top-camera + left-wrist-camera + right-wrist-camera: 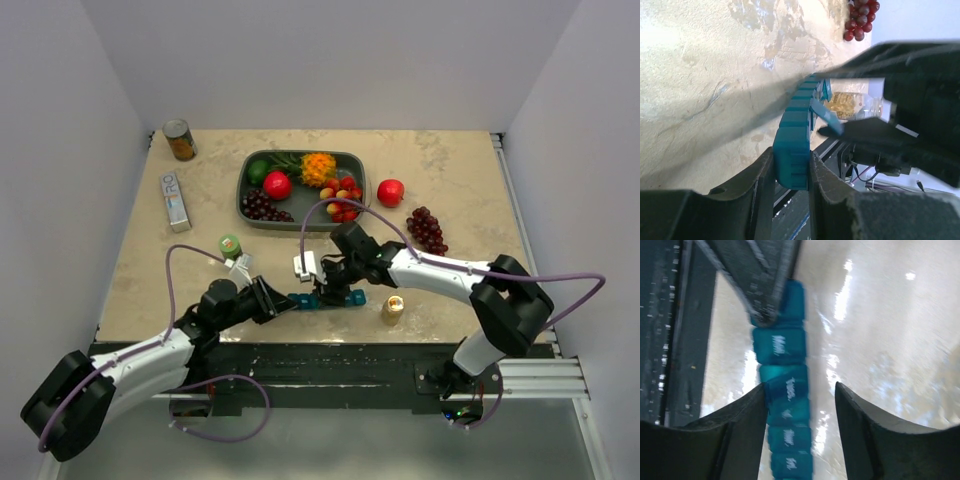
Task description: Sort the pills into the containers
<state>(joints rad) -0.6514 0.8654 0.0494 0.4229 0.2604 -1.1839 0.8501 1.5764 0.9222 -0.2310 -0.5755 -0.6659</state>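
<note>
The left gripper point(790, 159) is clamped on the end of the teal pill organiser point(796, 122), which stretches straight ahead of its fingers. The right gripper point(800, 387) hangs over the strip with its jaws apart. One lid looks lifted. The pill bottle point(393, 308) beside that gripper holds pills, so sorting seems barely begun.

pill organiser point(782, 347) lids — "Mon", "Tues" — rest blurred

Likely a lab; white-walled enclosure point(320, 60)
</note>
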